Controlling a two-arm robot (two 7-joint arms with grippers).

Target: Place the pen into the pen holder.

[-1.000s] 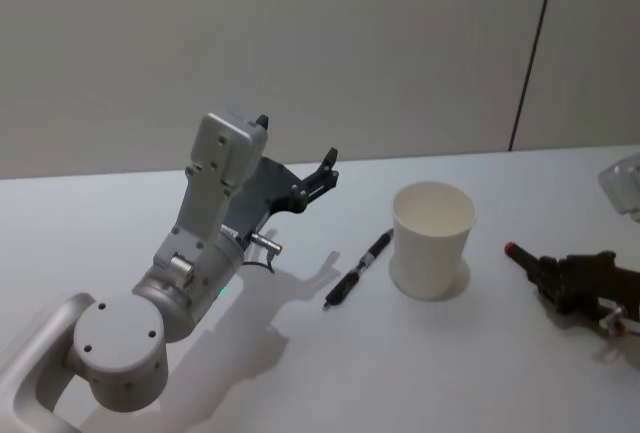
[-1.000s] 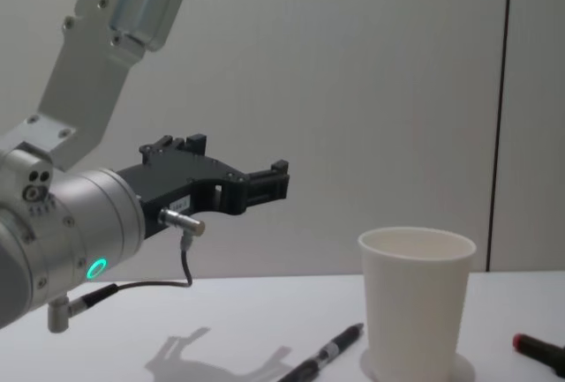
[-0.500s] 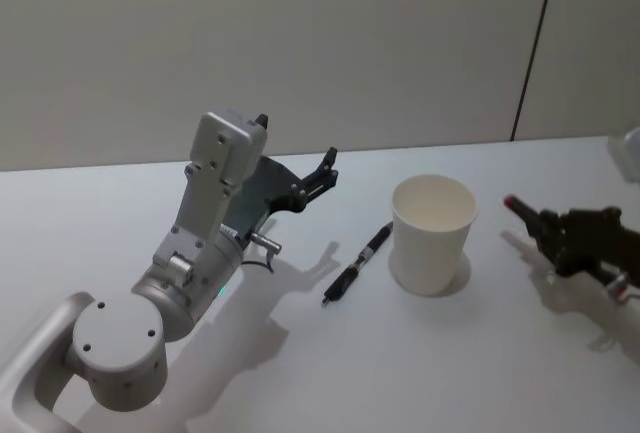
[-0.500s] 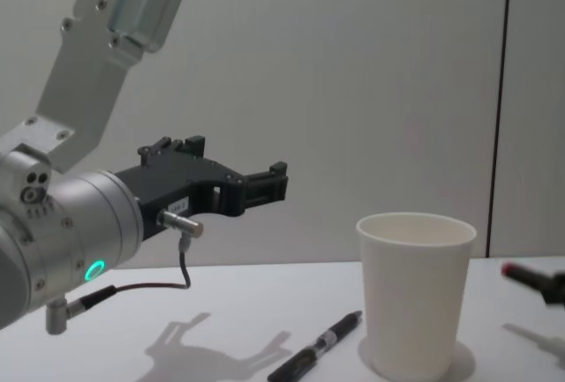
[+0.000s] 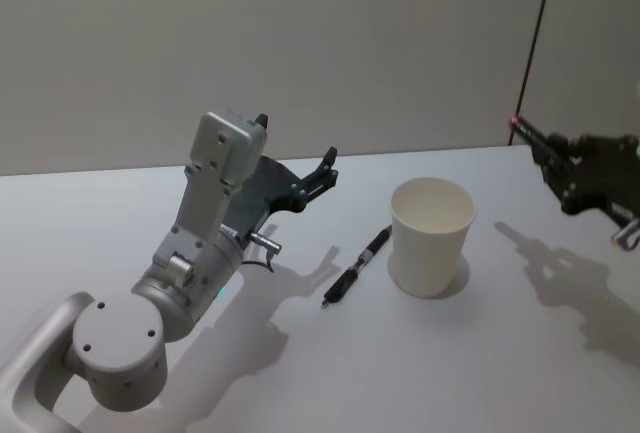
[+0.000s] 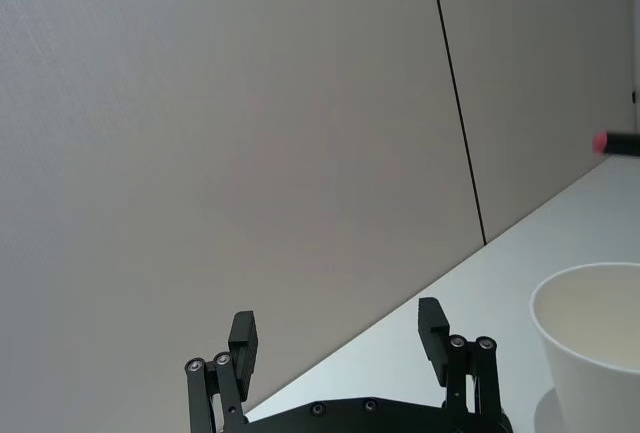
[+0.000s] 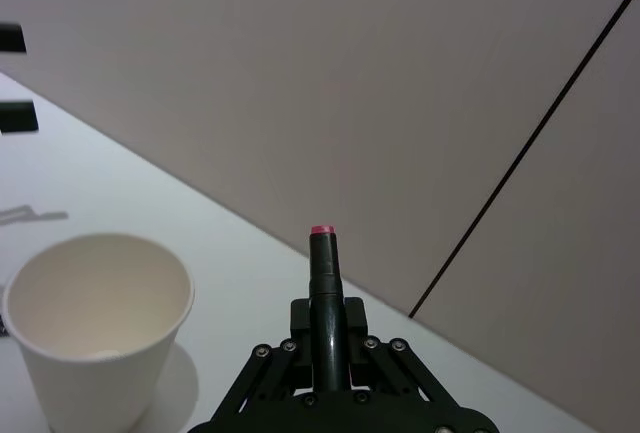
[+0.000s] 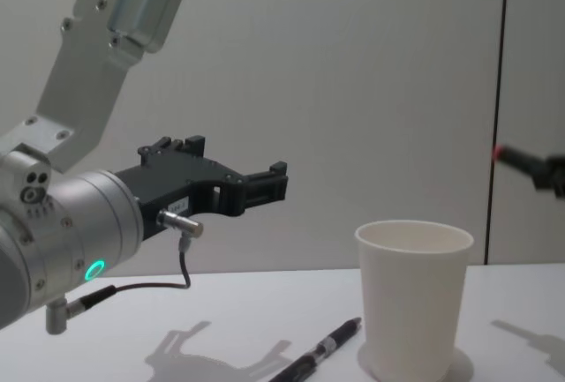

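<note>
While high to the right of the pen holder (image 5: pixel 430 243), right tool (image 7: pixel 322 338) clamped on red-tipped pen (image 7: pixel 321 268); left tool (image 6: pixel 338 325) apart.

2 pens: 1 black pen (image 5: pixel 358 268) lying flat on the table (image 5: pixel 450 373), just beside the cup; 1 red-tipped pen (image 7: pixel 322 278) held up in the air. 1 pen holder (image 5: pixel 431 238), a white paper cup, standing upright. 2 grippers: 1 left gripper (image 6: pixel 337 321), fingers spread wide; 1 right gripper (image 7: pixel 325 338), clamped on the red-tipped pen. 1 white table under it all.
</note>
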